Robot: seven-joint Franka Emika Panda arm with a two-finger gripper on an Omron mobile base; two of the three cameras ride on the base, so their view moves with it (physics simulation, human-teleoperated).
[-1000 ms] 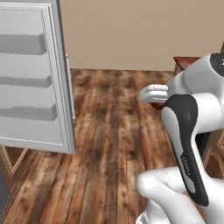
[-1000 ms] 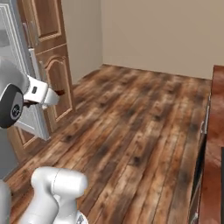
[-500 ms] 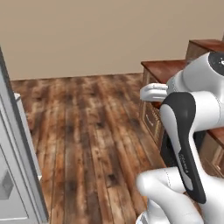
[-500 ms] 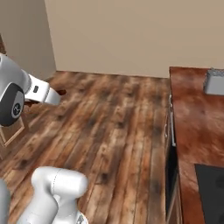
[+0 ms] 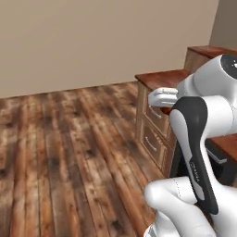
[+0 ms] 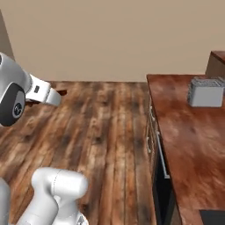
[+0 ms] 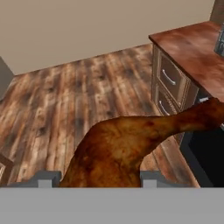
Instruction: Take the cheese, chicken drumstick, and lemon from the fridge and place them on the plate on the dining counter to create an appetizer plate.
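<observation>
Step in hand, by judgement: carry phase, base driving with chicken drumstick toward dining counter. End effector holds drumstick between fingertips, jaws part closed on thick end; thin end points to right of frame in hand view. Drumstick is low centre of hand view, over wood floor. Counter with drawers at upper right of hand view; grey box stands on its top. Plate not yet found. Next move calls for locating plate, keeping grip firm, then lowering drumstick onto it.
</observation>
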